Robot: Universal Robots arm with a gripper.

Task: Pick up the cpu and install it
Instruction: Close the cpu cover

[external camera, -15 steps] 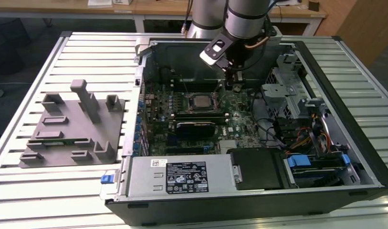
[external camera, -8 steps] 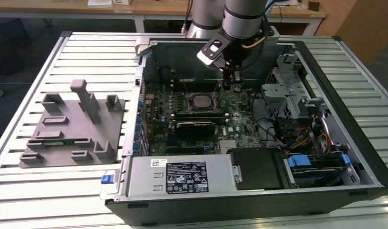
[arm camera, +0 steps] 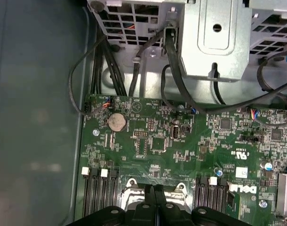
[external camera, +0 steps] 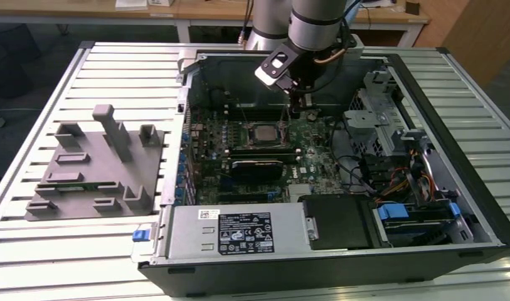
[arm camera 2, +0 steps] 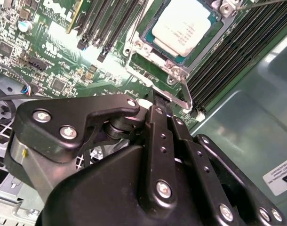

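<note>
Second wrist view: pale silvery square cpu (arm camera 2: 185,26) in its socket (arm camera 2: 174,70); gripper (arm camera 2: 158,106) apparently closed, empty.

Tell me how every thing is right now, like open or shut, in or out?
computer case: lying on its side, open on top.
cpu: sitting flat in the socket, silvery top up.
pincer: shut, tips down by the socket's metal lever.
grey block: lying flat on the table, outside the case.
</note>
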